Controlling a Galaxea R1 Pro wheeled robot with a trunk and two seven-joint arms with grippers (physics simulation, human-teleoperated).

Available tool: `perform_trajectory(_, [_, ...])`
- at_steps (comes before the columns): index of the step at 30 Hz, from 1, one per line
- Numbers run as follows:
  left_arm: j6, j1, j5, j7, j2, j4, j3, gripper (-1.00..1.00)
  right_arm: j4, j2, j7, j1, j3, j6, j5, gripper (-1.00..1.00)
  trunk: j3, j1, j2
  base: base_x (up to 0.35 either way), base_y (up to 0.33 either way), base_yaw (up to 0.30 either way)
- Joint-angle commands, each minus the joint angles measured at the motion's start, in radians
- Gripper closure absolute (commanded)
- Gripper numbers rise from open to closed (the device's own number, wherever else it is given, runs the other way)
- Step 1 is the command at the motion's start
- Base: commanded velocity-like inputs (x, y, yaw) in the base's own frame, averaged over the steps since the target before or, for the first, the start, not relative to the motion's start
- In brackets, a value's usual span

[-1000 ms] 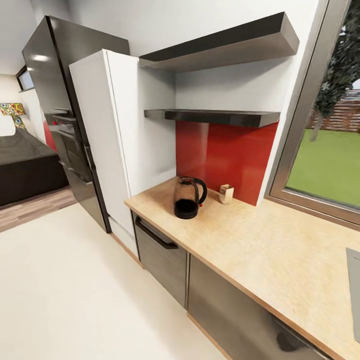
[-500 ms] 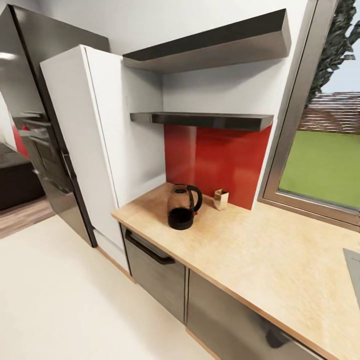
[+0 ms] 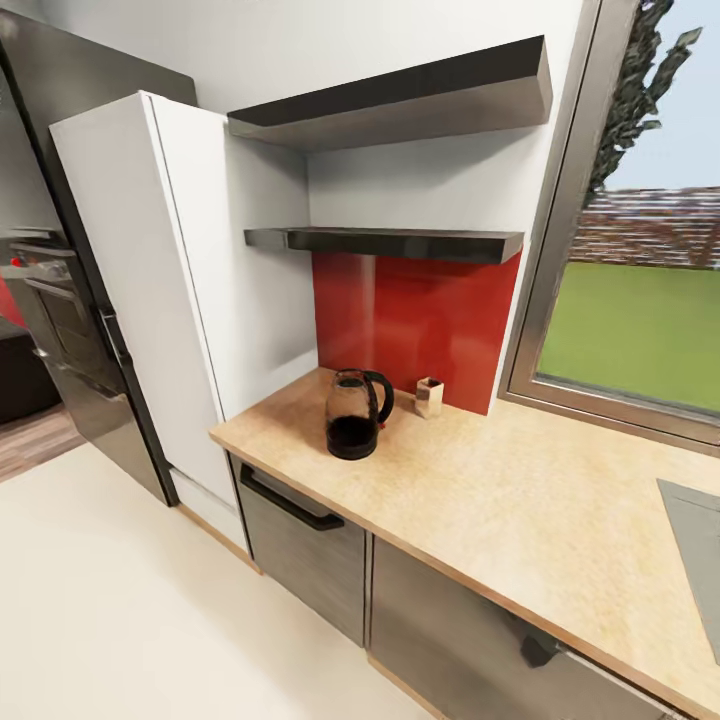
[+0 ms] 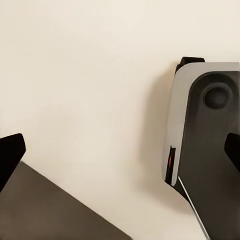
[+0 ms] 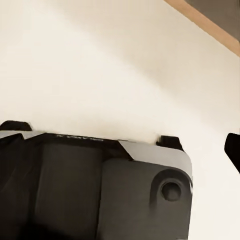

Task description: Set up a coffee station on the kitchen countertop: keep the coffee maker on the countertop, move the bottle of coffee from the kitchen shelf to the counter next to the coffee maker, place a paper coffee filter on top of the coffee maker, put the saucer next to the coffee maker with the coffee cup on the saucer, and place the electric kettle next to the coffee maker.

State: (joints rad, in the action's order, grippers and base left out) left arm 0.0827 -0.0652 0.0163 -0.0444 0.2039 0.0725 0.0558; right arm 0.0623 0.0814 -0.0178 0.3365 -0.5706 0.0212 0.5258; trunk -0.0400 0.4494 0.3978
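An electric kettle point(image 3: 354, 415) with a glass body, black base and black handle stands on the wooden countertop point(image 3: 520, 500) near its left end. Just behind it, by the red backsplash, sits a small beige container point(image 3: 429, 396) with a dark inside. Two dark wall shelves point(image 3: 400, 243) hang above, the upper one seen from below, so its top is hidden. My left gripper point(image 4: 120, 152) hangs open over the pale floor, with its black fingertips point(image 4: 10, 157) far apart. My right gripper point(image 5: 120, 150) is open too, one fingertip point(image 5: 233, 149) at the frame's edge.
A tall white cabinet point(image 3: 150, 290) and a dark fridge with an oven point(image 3: 60, 320) stand left of the counter. Drawers with dark handles point(image 3: 300, 520) sit under it. A window point(image 3: 640, 320) is at the right, a grey inset point(image 3: 700, 540) at the counter's right end. My base point(image 4: 210, 140) shows below the grippers.
The camera has swung and come nearer, so the whole kitchen has shifted left in the picture. The kettle and the beige container keep their places on the counter.
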Motion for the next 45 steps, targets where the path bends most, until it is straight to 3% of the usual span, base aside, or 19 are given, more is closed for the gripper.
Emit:
perform_trajectory(1, [0.002, 0.0, 0.002, -0.005, 0.0, -0.003, 0.006, -1.0, 0.072, 0.039, -0.001, 0.001, -0.008, 0.004, 0.006, -1.0, -0.002, 0.001, 0.002, -0.003, 0.003, -0.001])
perform_trajectory(2, [0.002, 0.0, 0.002, -0.005, -0.001, -0.004, 0.005, -1.0, 0.129, 0.057, -0.001, 0.001, -0.011, 0.004, 0.0, -1.0, -0.002, 0.001, 0.002, -0.001, 0.001, -0.001])
perform_trajectory(3, [-0.003, 0.003, 0.002, -0.005, 0.0, -0.009, 0.005, -1.0, 0.351, 0.08, -0.002, 0.001, -0.024, 0.007, -0.08, -1.0, -0.002, 0.001, 0.002, 0.0, 0.0, 0.0])
perform_trajectory(6, [-0.005, 0.005, 0.002, -0.005, 0.0, -0.011, 0.006, -1.0, 0.58, 0.093, -0.002, 0.001, -0.026, 0.011, -0.152, -1.0, -0.002, 0.001, 0.002, 0.0, 0.0, 0.0])
perform_trajectory(10, [-0.005, 0.005, 0.002, -0.005, -0.001, -0.011, 0.006, -1.0, 0.691, 0.093, -0.002, 0.001, -0.028, 0.014, -0.165, -1.0, -0.002, 0.001, 0.002, 0.0, 0.0, 0.0])
perform_trajectory(12, [-0.004, 0.005, 0.002, -0.005, -0.002, -0.011, 0.005, -1.0, 0.792, 0.093, -0.001, 0.001, -0.036, 0.024, -0.168, -1.0, -0.002, 0.001, 0.002, 0.0, 0.0, 0.0])
perform_trajectory(20, [-0.003, 0.004, 0.002, -0.005, -0.002, -0.01, 0.004, -1.0, 1.227, 0.093, 0.006, 0.001, -0.045, 0.212, -0.171, -1.0, -0.002, 0.001, 0.002, 0.0, 0.0, 0.0])
perform_trajectory(23, [-0.003, 0.005, 0.002, -0.005, -0.001, -0.01, 0.004, -1.0, 1.327, 0.093, 0.008, 0.002, -0.035, 0.231, -0.171, -1.0, -0.002, 0.001, 0.002, 0.0, 0.0, 0.0])
perform_trajectory(25, [-0.003, 0.004, 0.002, -0.005, -0.001, -0.01, 0.004, -1.0, 1.373, 0.093, 0.008, 0.003, 0.005, 0.237, -0.172, -1.0, -0.002, 0.001, 0.002, 0.0, 0.0, 0.0])
perform_trajectory(26, [-0.002, 0.004, 0.002, -0.005, -0.002, -0.01, 0.004, -1.0, 1.39, 0.093, 0.007, 0.005, 0.088, 0.24, -0.173, -1.0, -0.002, 0.001, 0.002, 0.0, 0.0, 0.0])
perform_trajectory(27, [0.0, 0.004, 0.002, -0.006, -0.002, -0.01, 0.004, -1.0, 1.402, 0.093, 0.001, 0.012, 0.259, 0.242, -0.185, -1.0, -0.002, 0.001, 0.002, 0.0, 0.0, 0.0])
perform_trajectory(29, [0.0, 0.004, 0.002, -0.006, -0.001, -0.01, 0.004, -1.0, 1.405, 0.093, -0.002, 0.018, 0.325, 0.241, -0.218, -1.0, -0.002, 0.001, 0.002, 0.0, 0.0, 0.0])
perform_trajectory(30, [0.0, 0.004, 0.002, -0.006, -0.001, -0.01, 0.004, -1.0, 1.406, 0.084, -0.002, 0.019, 0.343, 0.241, -0.234, -1.0, -0.002, 0.001, 0.002, 0.0, 0.0, 0.0])
perform_trajectory(32, [0.0, 0.004, 0.002, -0.006, 0.0, -0.009, 0.004, -1.0, 1.406, 0.021, -0.003, 0.022, 0.366, 0.239, -0.256, -1.0, -0.002, 0.001, 0.002, 0.0, 0.0, 0.0])
perform_trajectory(33, [-0.004, 0.004, 0.001, -0.006, 0.004, -0.008, 0.004, -1.0, 1.402, -0.057, -0.004, 0.031, 0.392, 0.238, -0.267, -1.0, -0.002, 0.001, 0.002, 0.0, 0.0, 0.0])
perform_trajectory(40, [-0.01, 0.004, 0.001, -0.006, 0.013, -0.008, 0.004, -1.0, 1.367, -0.122, -0.005, 0.033, 0.481, 0.237, -0.271, -1.0, -0.002, 0.001, 0.002, 0.022, 0.0, 0.0])
perform_trajectory(45, [-0.01, 0.004, 0.001, -0.006, 0.014, -0.008, 0.004, -1.0, 1.332, -0.158, -0.005, 0.033, 0.508, 0.234, -0.272, -1.0, -0.002, 0.001, 0.002, 0.205, 0.003, 0.0])
